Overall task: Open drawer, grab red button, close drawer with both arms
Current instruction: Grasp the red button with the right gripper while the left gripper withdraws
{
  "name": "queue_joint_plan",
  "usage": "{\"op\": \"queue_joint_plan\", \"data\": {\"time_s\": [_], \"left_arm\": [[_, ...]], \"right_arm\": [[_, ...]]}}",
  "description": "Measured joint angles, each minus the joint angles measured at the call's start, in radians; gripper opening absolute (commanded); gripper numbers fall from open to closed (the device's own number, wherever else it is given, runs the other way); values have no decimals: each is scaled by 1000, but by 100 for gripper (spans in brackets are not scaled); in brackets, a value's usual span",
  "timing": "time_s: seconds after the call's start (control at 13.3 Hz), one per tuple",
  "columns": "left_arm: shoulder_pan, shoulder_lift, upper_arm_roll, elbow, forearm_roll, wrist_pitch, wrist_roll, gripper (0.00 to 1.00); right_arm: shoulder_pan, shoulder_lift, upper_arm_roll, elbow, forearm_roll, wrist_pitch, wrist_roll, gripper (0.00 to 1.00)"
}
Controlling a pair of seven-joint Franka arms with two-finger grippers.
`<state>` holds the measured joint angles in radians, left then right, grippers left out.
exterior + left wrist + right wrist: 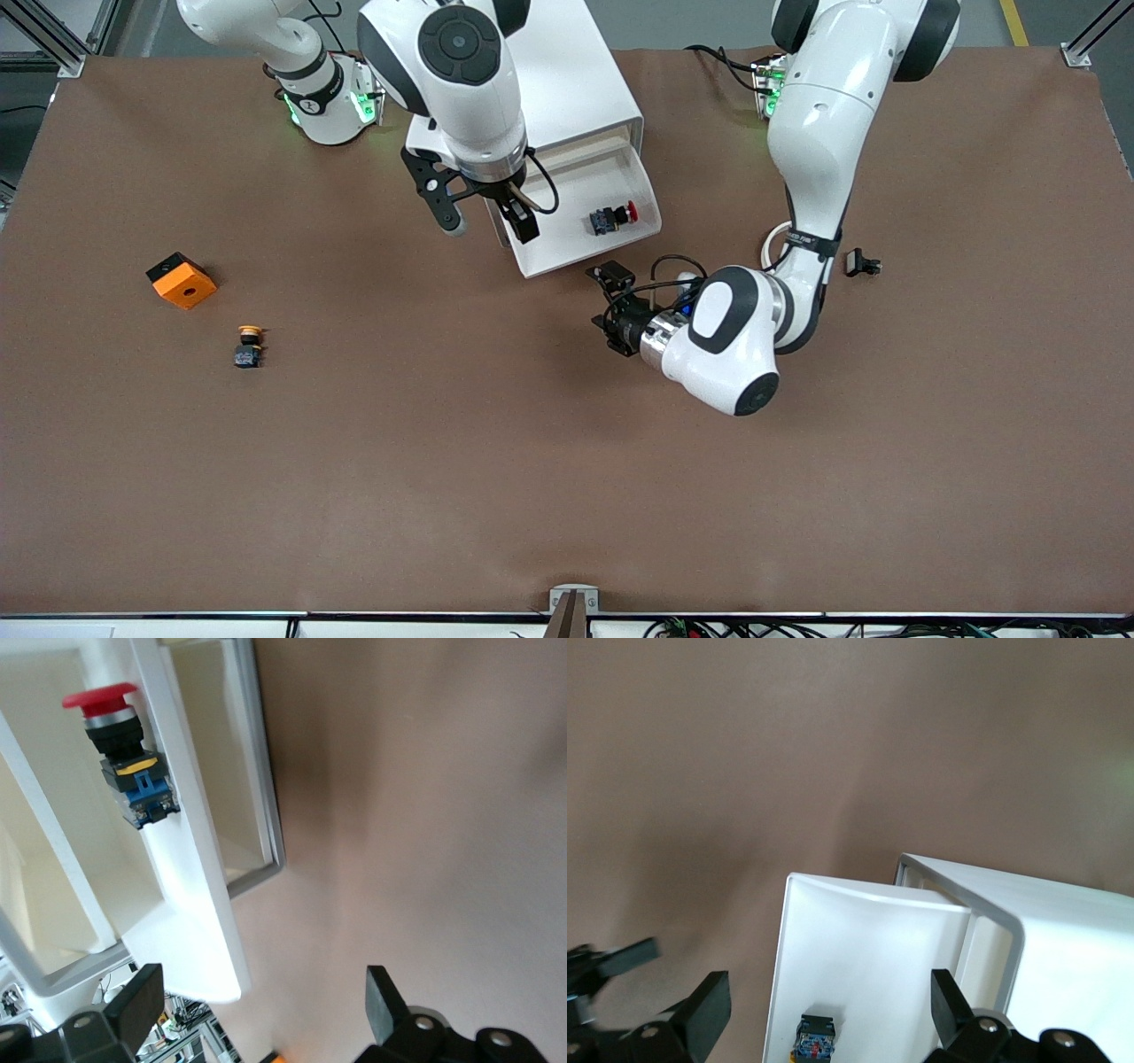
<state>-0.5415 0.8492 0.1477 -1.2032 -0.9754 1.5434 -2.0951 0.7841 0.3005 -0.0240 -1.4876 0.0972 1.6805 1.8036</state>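
With the drawer (585, 217) open, right gripper (492, 217), fingers apart, should descend squarely onto the button (613, 217); left gripper (611, 306), fingers apart, waits near the drawer's front.

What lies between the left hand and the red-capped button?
Only the open white drawer's front wall; the left hand is outside it, the red-capped black button inside. Front view.

On my brown bench (567, 496) I've got a white cabinet (580, 89), an orange box (182, 281), a yellow-capped button (249, 346), and a small black part (861, 263).
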Motion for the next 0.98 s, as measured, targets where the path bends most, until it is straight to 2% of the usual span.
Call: {"op": "queue_joint_plan", "data": {"time_s": [0.23,0.38,0.75,0.98], "left_arm": [[78,-54,3,13,66,-61,199,100],[103,-96,2,15,173,-84,313,100],[77,-199,-1,17,596,-92,634,100],[72,-260,-1,18,769,-91,830,100]], "right_arm": [[31,54,0,31,-1,23,71,100],[60,97,0,42,-6,72,116,100],[142,195,-1,50,-56,189,224,100],[167,226,-1,55,-56,195,235,100]]}}
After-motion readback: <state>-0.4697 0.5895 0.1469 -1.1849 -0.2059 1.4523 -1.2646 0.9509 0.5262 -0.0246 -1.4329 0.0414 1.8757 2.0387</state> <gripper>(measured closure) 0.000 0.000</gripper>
